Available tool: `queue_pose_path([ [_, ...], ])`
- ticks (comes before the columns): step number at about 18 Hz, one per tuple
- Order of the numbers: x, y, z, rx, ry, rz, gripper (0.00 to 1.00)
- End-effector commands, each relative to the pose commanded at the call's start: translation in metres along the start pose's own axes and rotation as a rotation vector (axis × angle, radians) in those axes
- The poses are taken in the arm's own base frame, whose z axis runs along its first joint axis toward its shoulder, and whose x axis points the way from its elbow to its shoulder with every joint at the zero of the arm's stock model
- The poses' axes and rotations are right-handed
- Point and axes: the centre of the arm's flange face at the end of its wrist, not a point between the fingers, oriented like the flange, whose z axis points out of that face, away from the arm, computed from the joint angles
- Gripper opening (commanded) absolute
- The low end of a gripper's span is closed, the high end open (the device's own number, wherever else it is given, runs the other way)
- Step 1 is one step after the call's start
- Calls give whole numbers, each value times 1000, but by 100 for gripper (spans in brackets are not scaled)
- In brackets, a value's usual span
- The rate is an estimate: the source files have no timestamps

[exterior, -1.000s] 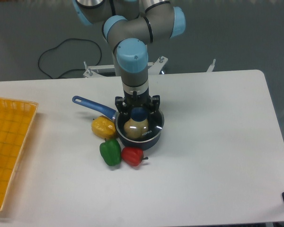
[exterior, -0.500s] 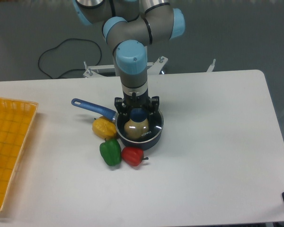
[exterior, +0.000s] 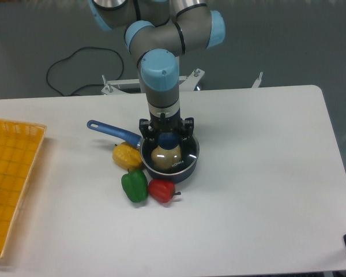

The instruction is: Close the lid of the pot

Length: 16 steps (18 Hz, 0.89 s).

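Against the picture half a second back nothing has visibly shifted; since a full second ago the pot's handle has swung slightly toward the 9 o'clock side.

Counted from left to right: one yellow mesh tray [exterior: 11, 179] at the table's 9 o'clock edge, one yellow pepper [exterior: 126, 154], one green pepper [exterior: 135, 184], one red pepper [exterior: 161, 190], one pot [exterior: 170, 160] and one pot lid [exterior: 185, 153].

The pot stands near the middle of the white table [exterior: 259, 173], its blue handle [exterior: 106, 129] pointing to 10 o'clock. The lid lies on the pot, with a tan rounded thing visible through the glass. The gripper [exterior: 167, 138] stands straight down over the lid's dark knob, fingers on either side of it; whether they pinch it I cannot tell.

The three peppers crowd the pot from 9 to 6 o'clock, the yellow one just under the handle. A black cable [exterior: 75, 63] loops on the floor behind.
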Motion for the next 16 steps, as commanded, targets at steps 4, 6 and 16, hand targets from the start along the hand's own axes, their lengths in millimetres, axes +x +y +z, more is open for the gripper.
queue_pose_path([
  [4, -1, -3, -6, 12, -3, 4, 100],
  [6, -5, -10, -17, 24, -11, 23, 100],
  [16, -68, -25, -78, 48, -54, 175, 100],
])
